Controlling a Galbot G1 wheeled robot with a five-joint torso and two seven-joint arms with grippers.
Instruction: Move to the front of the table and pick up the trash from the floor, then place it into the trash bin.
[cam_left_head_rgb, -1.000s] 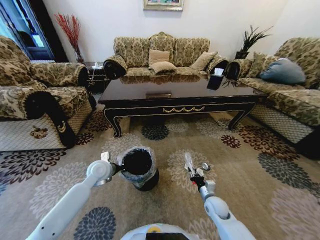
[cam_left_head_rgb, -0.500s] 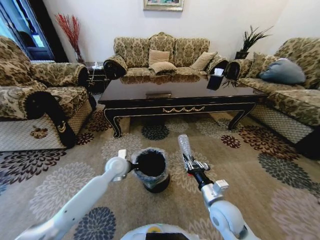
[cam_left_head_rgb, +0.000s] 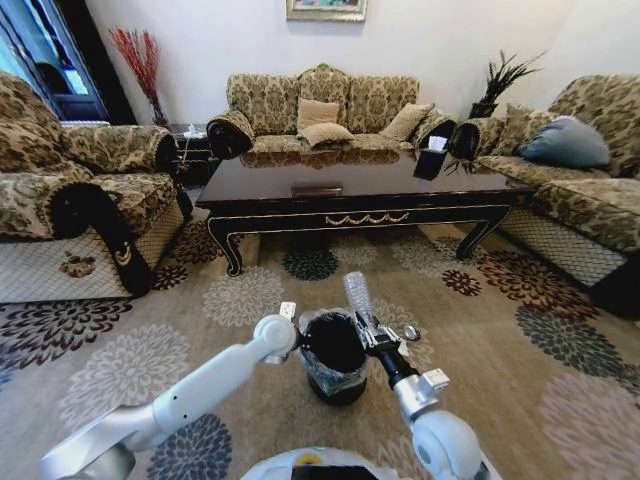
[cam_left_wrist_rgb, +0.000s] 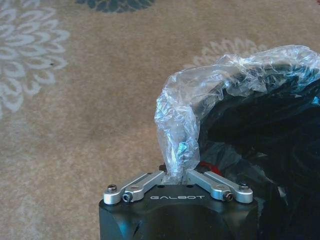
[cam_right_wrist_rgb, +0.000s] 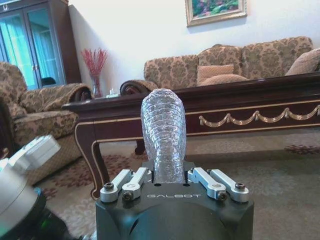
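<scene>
The trash bin (cam_left_head_rgb: 335, 362), black with a thin clear liner (cam_left_wrist_rgb: 220, 80), stands over the carpet just in front of me. My left gripper (cam_left_head_rgb: 298, 328) is shut on its rim and liner (cam_left_wrist_rgb: 176, 172). My right gripper (cam_left_head_rgb: 368, 330) is shut on a piece of trash, a clear crumpled plastic bottle (cam_left_head_rgb: 357, 294) that points upward (cam_right_wrist_rgb: 163, 131), above the bin's right rim. A small silvery bit (cam_left_head_rgb: 411, 332) lies on the carpet to the right of the bin. The dark table (cam_left_head_rgb: 360, 190) stands beyond, its gold-trimmed front edge (cam_right_wrist_rgb: 250, 119) facing me.
Sofas (cam_left_head_rgb: 320, 105) ring the table at the left, back and right. A black tissue box (cam_left_head_rgb: 432, 158) sits on the tabletop. Patterned carpet (cam_left_head_rgb: 520, 350) lies open around the bin and toward the table.
My left arm has carried the bin to the right, toward the middle. My right gripper has raised the bottle and brought it left, so it is now above the bin's right rim.
</scene>
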